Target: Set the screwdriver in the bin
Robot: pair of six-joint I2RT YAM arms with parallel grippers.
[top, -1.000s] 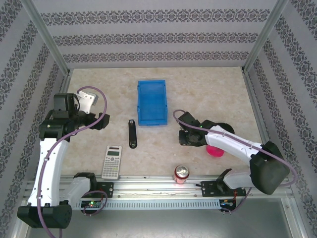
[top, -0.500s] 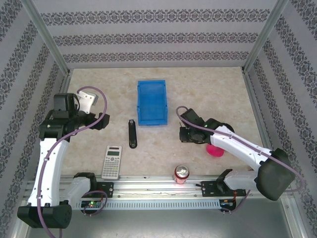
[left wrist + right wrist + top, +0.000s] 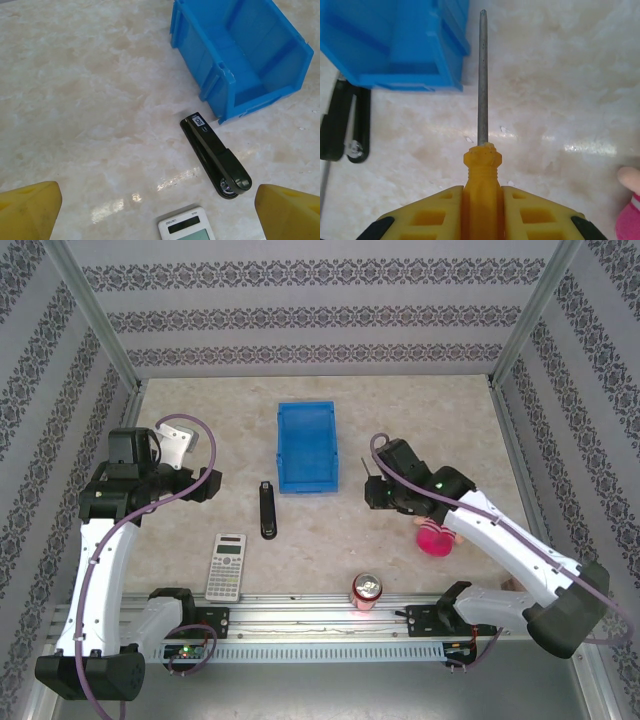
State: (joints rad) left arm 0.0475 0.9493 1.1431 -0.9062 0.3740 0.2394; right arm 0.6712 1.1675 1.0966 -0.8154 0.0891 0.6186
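Now the right gripper [image 3: 482,202] pinches the screwdriver [image 3: 481,115] by its handle, shaft pointing up-frame; the bin [image 3: 395,45] sits upper left of the tip. The left gripper [image 3: 160,207] hangs spread, farther from the bin.

The calculator [image 3: 187,231] reads "deli"; the stapler [image 3: 216,155] bears a white label too small to read.

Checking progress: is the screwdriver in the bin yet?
Out: the right gripper clamps the screwdriver in its jaws, outside the bin.
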